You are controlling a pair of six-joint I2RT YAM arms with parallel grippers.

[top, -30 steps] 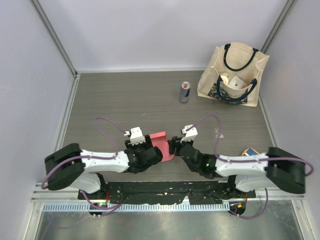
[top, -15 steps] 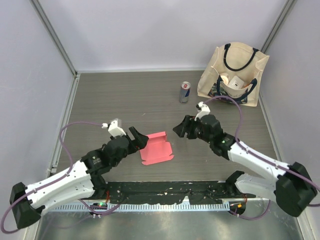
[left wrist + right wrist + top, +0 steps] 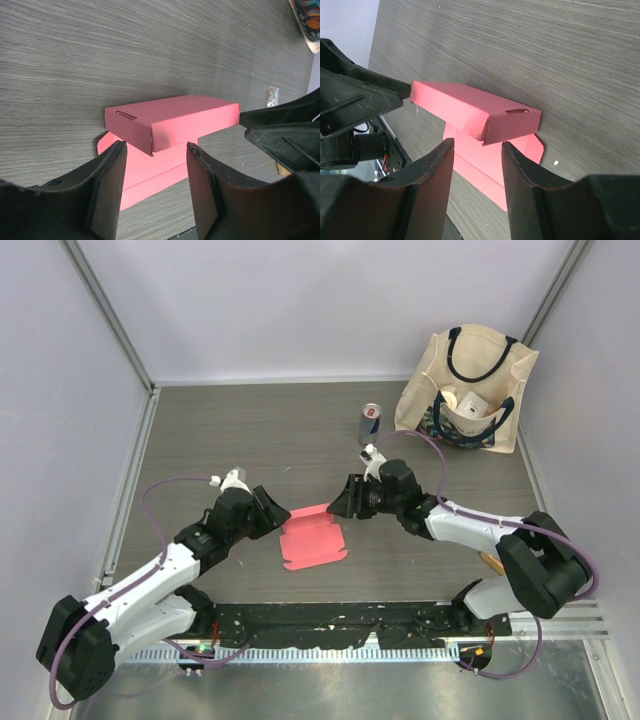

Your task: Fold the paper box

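So the paper box (image 3: 312, 540) sits on the table (image 3: 250, 430) just below centre of the overhead view. Its flat flap lies toward the bottom edge and the folded-up hollow part sits on the upper side. The long axis runs left to right, tilted up a bit at the right end, so each closed end points at an arm. The left gripper (image 3: 278, 516) is at its left end and the right gripper (image 3: 336, 508) at its right end, both about equally close. In both wrist views the fingers (image 3: 107, 185) are spread, with the box end just ahead of the gap and nothing pinched. Farther up are a can (image 3: 370, 424) and a tote bag (image 3: 468, 388).
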